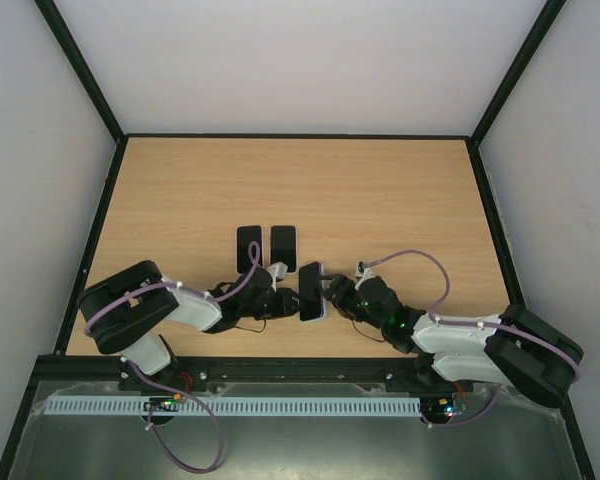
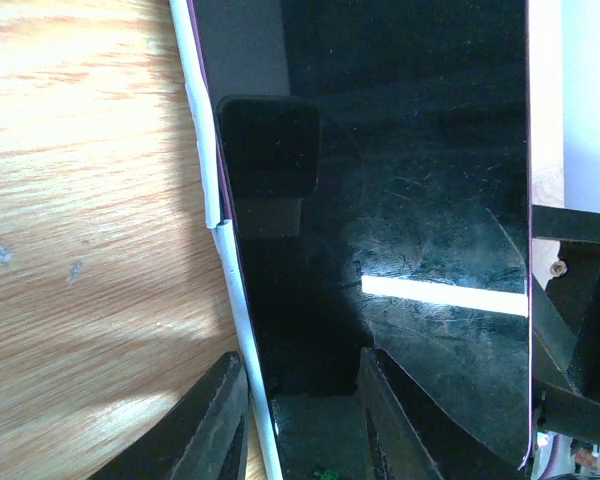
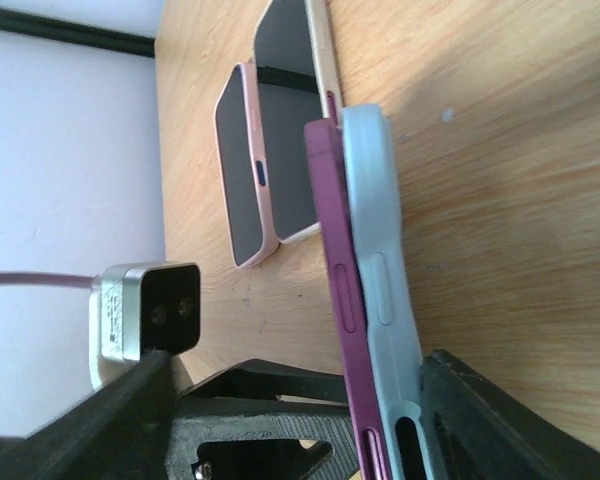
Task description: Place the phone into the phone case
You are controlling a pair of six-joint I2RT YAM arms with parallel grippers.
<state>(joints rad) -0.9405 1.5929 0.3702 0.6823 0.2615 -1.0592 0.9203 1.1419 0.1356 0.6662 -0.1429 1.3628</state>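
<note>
wood table (image 1: pixel 400 200), front centre: purple phone (image 3: pixel 332 250) held on edge against the light blue case (image 3: pixel 380 230), seemingly unseated. left gripper (image 2: pixel 300 365) clamps both; right gripper (image 3: pixel 300 360) fingers spread, one touching the case back (two phones (image 1: pixel 283 245) lie flat beyond). you should press evenly along the rim.

phone (image 1: pixel 311 291) between left pincer (image 1: pixel 292 300) and right pincer (image 1: pixel 330 291) | two dark slabs (image 1: pixel 249 248) side by side just beyond
</note>
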